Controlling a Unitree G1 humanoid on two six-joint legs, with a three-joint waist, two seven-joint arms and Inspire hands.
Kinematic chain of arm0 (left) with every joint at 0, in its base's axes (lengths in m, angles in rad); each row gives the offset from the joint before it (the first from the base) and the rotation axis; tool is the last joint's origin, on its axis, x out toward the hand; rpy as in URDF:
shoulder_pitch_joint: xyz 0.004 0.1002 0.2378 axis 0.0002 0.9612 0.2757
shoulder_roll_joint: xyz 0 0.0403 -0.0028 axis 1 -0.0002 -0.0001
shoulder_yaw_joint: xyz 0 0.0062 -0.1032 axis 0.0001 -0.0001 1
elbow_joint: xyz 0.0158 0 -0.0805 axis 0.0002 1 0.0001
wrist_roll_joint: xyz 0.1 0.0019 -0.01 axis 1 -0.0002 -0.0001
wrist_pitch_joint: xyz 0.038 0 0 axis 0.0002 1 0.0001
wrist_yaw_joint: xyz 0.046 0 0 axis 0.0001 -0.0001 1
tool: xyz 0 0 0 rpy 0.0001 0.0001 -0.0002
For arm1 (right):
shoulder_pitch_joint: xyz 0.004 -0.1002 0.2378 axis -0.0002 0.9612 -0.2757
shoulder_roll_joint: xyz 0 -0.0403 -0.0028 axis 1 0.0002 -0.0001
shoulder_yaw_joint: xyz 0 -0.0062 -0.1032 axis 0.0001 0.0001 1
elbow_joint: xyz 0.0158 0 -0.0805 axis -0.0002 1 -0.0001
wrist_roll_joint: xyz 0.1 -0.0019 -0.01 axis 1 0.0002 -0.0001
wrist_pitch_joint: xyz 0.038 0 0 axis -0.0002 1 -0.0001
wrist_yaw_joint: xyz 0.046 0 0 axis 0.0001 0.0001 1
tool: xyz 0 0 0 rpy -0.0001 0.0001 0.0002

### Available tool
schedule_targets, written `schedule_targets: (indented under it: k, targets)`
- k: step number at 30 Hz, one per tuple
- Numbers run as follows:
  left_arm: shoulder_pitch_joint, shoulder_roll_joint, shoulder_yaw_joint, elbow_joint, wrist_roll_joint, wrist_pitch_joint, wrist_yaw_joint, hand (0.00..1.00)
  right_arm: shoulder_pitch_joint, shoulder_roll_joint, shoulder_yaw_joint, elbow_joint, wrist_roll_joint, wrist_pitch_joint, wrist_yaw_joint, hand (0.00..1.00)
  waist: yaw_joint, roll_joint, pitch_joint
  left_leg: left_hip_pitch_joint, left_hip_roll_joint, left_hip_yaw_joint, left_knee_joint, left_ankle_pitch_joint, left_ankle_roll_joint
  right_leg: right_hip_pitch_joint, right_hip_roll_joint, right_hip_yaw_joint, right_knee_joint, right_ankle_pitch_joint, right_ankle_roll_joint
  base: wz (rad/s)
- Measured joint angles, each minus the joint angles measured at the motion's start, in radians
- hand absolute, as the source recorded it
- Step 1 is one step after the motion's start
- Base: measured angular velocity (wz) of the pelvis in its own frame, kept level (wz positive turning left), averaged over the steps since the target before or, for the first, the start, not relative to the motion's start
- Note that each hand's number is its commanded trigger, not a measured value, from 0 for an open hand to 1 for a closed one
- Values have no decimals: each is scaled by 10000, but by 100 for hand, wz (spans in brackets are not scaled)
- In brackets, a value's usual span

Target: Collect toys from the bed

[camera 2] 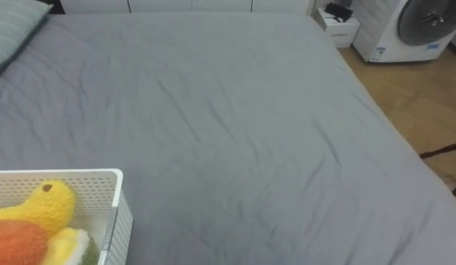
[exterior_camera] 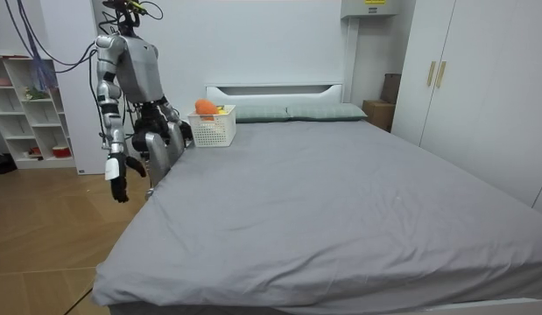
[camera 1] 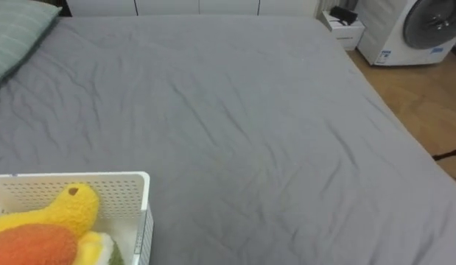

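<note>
On the grey-sheeted bed (camera 1: 250, 132), down by the robot's left, there's a white perforated plastic basket (camera 1: 144, 213) with the fuzzy yellow plush toy (camera 1: 69, 210) and a round orange plush toy (camera 1: 32, 243) already sitting in it. In the room view the robot stands beside the bed near the headboard. Its right hand (exterior_camera: 118, 178) hangs at its side, fingers loose, holding nothing. Its left hand (exterior_camera: 178, 131) is near the basket, and I can't tell what its fingers are doing.

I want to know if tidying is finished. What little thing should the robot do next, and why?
Probably reach for the white basket to lift it off the bed: the yellow and orange plush toys in sight already lie inside it, and the robot stands beside it, right hand hanging at its side.
</note>
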Motion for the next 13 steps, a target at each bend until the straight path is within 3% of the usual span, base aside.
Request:
schedule_targets:
  k: [4, 7, 13]
  targets:
    - [-21, -15, -42, 20, 106, 297, -142, 0, -172, 248, 905, 972, -1388, 912, 830, 0, 169, 6, 3, 71, -6, -76, 20, -34, 0, 172, -4, -11, -25, -11, 3, 4]
    - [-118, -61, -47, 71, 91, 473, -272, 0, -381, 393, 994, 964, -2132, 1358, 1278, 0, 178, 51, -12, 71, -7, -88, 31, -34, 1, 171, -22, -122, -1, -14, -2, 1]
    - [-190, -114, -367, 44, 126, 922, -531, 0, -1066, 382, 1273, 806, -3152, 1931, 1397, 0, 183, 176, -31, 39, -30, -214, 37, -34, 2, 198, -40, -254, 2, -57, -10, 6]
